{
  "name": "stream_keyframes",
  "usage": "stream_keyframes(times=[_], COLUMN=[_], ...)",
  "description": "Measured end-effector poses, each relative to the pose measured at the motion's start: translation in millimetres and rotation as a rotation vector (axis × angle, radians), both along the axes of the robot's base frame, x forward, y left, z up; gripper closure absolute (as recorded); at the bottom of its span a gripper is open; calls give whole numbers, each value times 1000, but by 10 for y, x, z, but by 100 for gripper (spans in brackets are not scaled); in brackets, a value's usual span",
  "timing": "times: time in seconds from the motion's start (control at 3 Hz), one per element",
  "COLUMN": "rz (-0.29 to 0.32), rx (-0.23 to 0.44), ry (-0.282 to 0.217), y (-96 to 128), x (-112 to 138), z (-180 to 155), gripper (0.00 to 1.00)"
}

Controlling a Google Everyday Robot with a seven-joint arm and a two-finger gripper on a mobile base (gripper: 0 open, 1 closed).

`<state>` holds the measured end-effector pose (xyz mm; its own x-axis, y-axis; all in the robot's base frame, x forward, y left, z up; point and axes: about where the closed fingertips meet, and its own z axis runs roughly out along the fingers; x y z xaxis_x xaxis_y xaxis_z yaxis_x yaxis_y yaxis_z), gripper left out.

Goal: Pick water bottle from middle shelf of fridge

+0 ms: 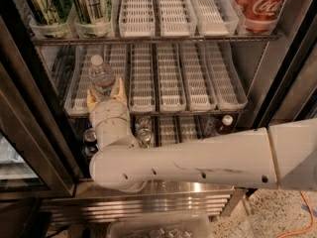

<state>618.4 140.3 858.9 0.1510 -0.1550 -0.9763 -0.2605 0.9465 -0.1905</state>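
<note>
Water bottle (101, 76) stood upright in the second lane from the left of the middle shelf (158, 108) (fridge (34, 133) door open). Gripper (106, 94) reached in at the bottle's base, fingers (120, 90) spread either side.

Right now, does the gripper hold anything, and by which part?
The gripper is at the water bottle on the middle shelf, one of the fingers on each side of its lower body; a firm hold cannot be told.

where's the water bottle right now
The water bottle stands at the left front of the fridge's middle shelf, in the second lane tray from the left, with the gripper right at its base.
</note>
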Motion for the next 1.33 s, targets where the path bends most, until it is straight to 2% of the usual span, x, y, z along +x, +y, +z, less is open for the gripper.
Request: stream_keyframes(times=[0.67,1.0,1.33], rz=[12,23,54], rx=[-7,6,52], ry=[18,2,-49], y=[-4,11,57], x=[-13,-56,-167], z=[-40,54,301], gripper=[100,100,100])
